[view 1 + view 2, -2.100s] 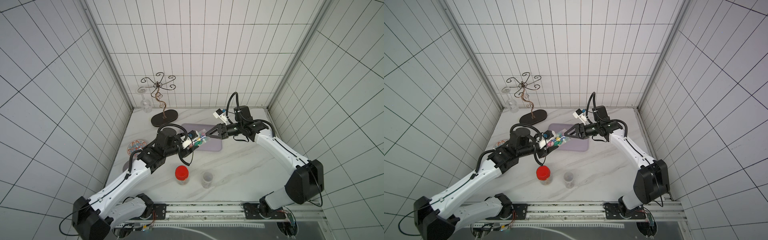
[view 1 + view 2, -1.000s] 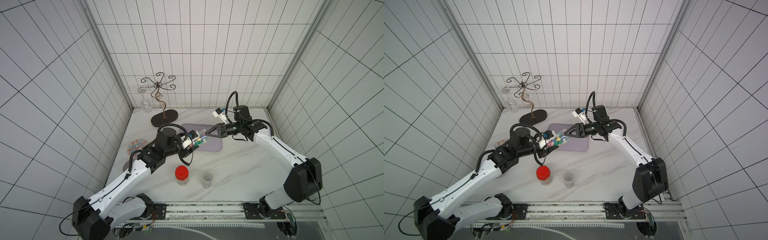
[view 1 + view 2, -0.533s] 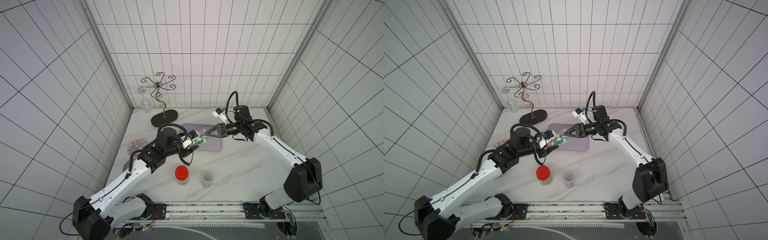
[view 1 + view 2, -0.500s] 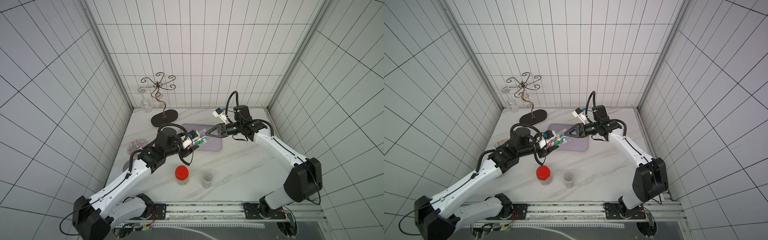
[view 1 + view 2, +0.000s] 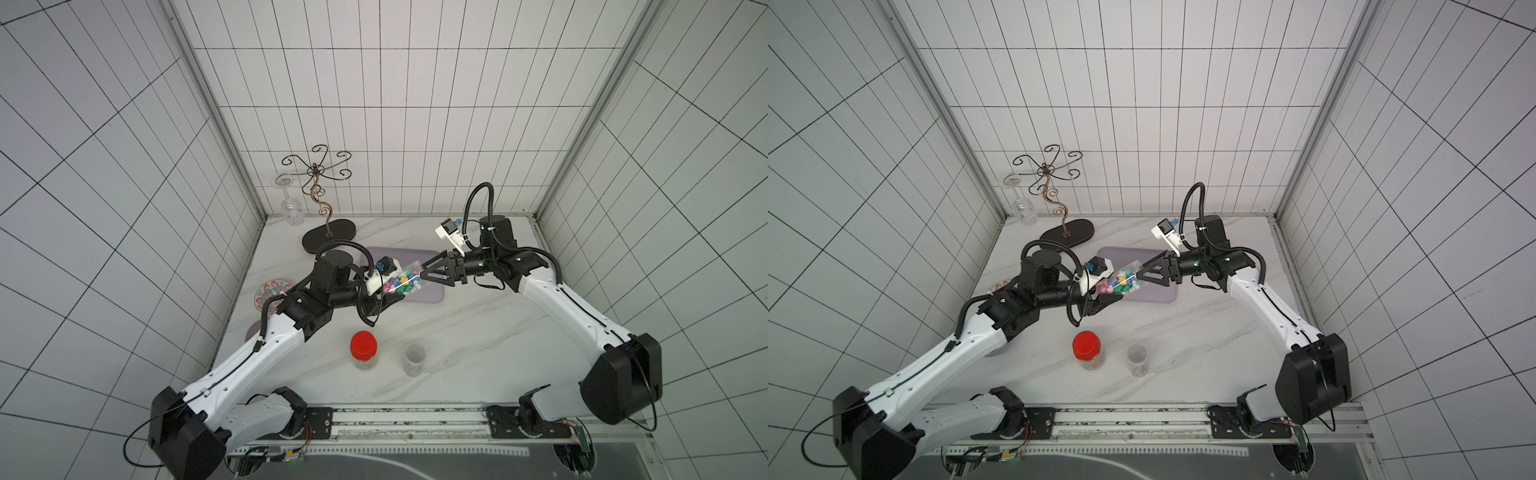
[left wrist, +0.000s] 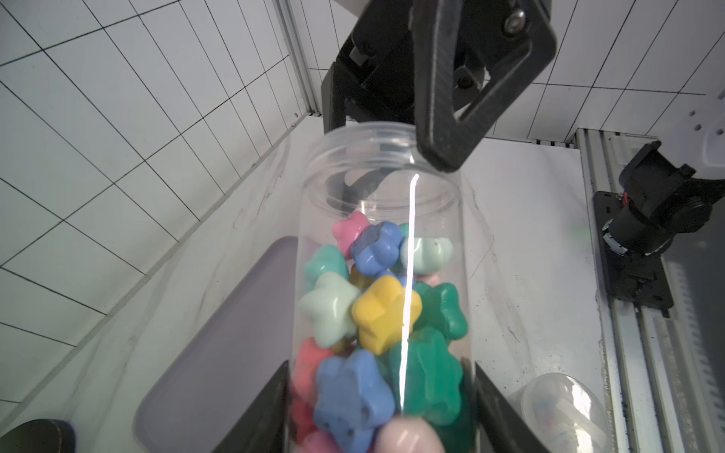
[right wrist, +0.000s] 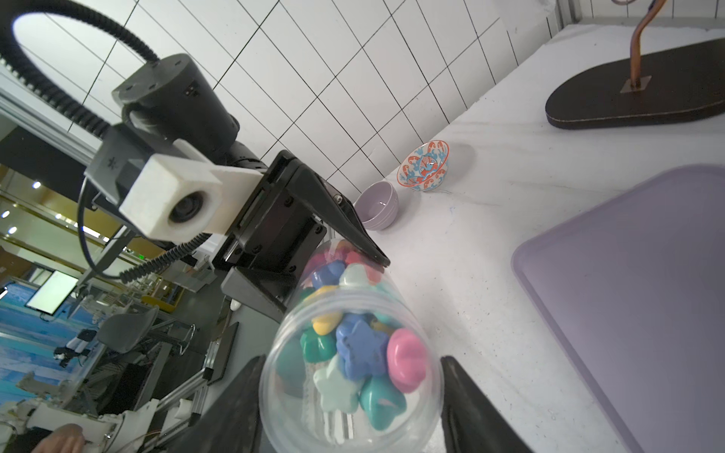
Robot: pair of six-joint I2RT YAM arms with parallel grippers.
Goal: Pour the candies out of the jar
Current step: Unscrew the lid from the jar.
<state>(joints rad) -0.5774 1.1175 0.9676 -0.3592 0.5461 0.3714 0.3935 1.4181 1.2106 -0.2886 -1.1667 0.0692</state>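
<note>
a clear jar (image 7: 345,429) points its lidless mouth at the lens, packed with star candies (image 7: 361,349) in blue, pink, mint, teal and yellow. the right gripper (image 7: 351,359) has its jaws spread, one finger on each side of the mouth, just beside the rim; contact cannot be told. the left gripper (image 7: 337,278) clamps the jar's far end and carries a white camera (image 7: 176,204). on the marble table (image 7: 470,243) sit a purple tray (image 7: 635,298), a purple bowl (image 7: 378,206), a patterned bowl (image 7: 423,166) and a dark stand base (image 7: 635,98).
</note>
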